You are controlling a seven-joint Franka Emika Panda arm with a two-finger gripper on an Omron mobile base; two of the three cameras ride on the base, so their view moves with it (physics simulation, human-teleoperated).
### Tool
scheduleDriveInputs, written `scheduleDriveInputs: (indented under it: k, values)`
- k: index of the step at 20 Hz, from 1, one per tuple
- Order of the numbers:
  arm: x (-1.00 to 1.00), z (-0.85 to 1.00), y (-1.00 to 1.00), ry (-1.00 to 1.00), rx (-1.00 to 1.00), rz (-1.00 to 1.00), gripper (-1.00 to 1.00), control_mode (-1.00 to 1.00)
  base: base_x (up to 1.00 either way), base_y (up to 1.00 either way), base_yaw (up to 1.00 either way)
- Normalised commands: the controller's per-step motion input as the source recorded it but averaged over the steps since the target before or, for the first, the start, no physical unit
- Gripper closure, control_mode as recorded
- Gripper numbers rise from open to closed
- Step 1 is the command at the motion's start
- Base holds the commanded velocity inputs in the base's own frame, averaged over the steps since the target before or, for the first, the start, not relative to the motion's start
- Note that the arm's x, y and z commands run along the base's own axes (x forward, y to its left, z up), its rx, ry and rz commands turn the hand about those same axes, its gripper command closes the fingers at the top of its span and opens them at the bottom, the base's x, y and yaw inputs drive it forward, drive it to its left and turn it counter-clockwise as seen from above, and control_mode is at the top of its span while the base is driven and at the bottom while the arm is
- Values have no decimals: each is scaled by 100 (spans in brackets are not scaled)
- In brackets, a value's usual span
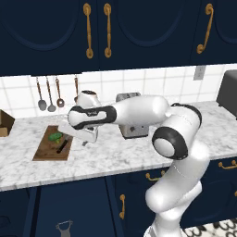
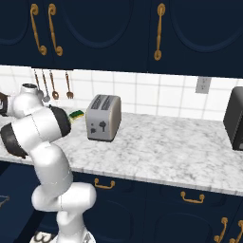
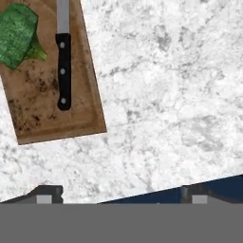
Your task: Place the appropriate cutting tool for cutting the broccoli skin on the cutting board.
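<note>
Brown wood of the board (image 3: 47, 109) is seen on the marbled counter (image 3: 166, 95), near its front edge. The knife (image 3: 63, 66) lies flat on the board along one long side, black handle toward the board's near end. The broccoli (image 3: 18, 35) rests on the board just beside the knife, not touching it. The gripper (image 3: 121, 197) hangs over bare counter beside the board, jaws spread wide and holding nothing.
</note>
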Motion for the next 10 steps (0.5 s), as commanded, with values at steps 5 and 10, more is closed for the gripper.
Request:
scheduleDriveInputs:
  k: [5,10]
  values:
    - [-57,37,-99,-2,0,0,-100,-100,0,0,0]
    - [-59,42,-100,-1,0,0,-100,-100,0,0,0]
